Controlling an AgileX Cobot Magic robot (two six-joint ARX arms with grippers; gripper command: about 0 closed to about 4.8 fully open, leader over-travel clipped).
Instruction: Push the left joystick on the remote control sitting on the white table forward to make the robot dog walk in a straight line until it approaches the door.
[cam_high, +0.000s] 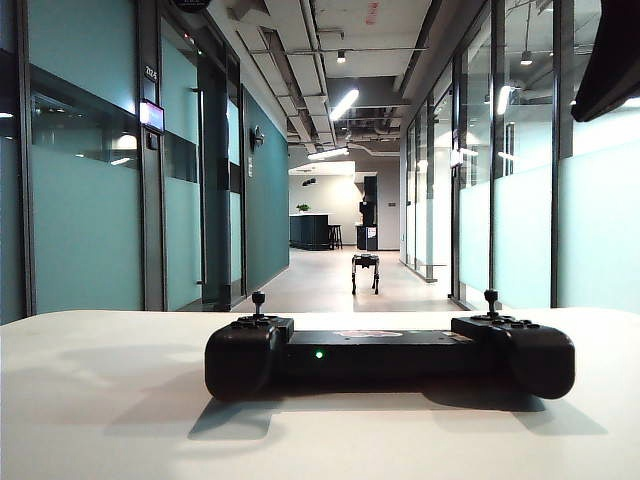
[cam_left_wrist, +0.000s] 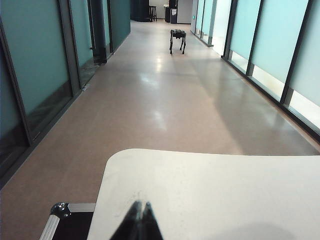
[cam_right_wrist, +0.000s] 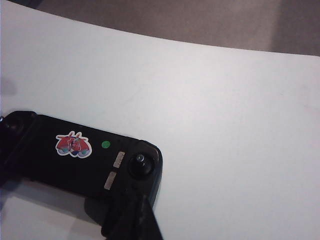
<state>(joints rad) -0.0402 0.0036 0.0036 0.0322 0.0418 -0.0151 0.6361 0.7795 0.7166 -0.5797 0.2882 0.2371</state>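
Left gripper (cam_left_wrist: 140, 220): I see its two dark fingers pressed together, tips meeting, nothing between them. They hang over the near left edge of the white table (cam_left_wrist: 215, 195) and point down the corridor; a metal-cornered case (cam_left_wrist: 60, 215) sits on the floor just beside that table edge. This arm does not appear in my exterior view.

Right gripper (cam_right_wrist: 132, 220): I read its fingers as drawn together and empty. They hover high above the table, well clear of the remote control; they do not touch the casing. In the exterior view only a dark piece of this arm (cam_high: 610, 65) shows, high at the upper right.

Remote control: one, a wide black gamepad lying flat near the front middle of the table, its long side across my view. It has two bulky rounded ends, a flat middle bar with one green light (cam_high: 319, 353), and a red-and-white sticker (cam_right_wrist: 73, 145) on top. I count two sticks; the left joystick (cam_high: 258, 300) stands upright and untouched, well apart from both grippers.

Robot dog (cam_high: 365, 272): one, black and grey, standing on four legs far down the corridor floor between the glass partitions.
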